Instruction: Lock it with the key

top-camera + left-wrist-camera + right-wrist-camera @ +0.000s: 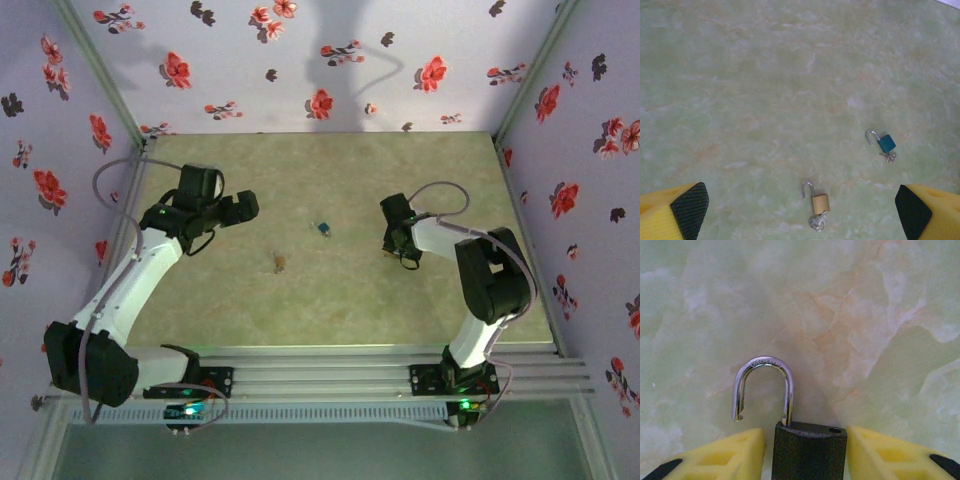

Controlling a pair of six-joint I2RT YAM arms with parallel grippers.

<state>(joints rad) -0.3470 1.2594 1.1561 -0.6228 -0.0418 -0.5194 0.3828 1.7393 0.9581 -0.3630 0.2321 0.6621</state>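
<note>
**Left arm.** It reaches from its base at the near left corner up over the left part of the table. The left gripper (238, 208) hangs above the surface and points toward the centre. Its jaws are spread to their widest and hold nothing. In the wrist view the yellow fingers (660, 215) with black pads sit at the two lower corners.

**Right arm.** The elbow is folded high at the right side and the forearm is turned inward. The right gripper (807, 436) is low on the table. Its jaws are partly spread on either side of the black padlock (809, 457) and are not pinching it. A sliver of table shows between the body and the finger on the hinged-leg side. The other finger appears to lie against the body.

**Black padlock.** It lies flat on the table right of centre. Its steel shackle (765, 361) is open, with one leg seated and the free leg clear of its hole.

**Other items.**
- The blue padlock (886, 143) lies near the table centre with its shackle open and its keys (890, 157) touching its base.
- The brass padlock (820, 203) lies nearer the arms and well apart from the blue one. Its shackle is open and its keys (817, 223) are at its base.
- Both lie in the open ground between the two grippers.

**Surface and room.**
- The table (350, 310) has a pale green marbled top.
- A metal rail (330, 372) at the near edge carries both bases.
- Lilac walls (300, 60) printed with red and dark flowers enclose three sides.
</note>
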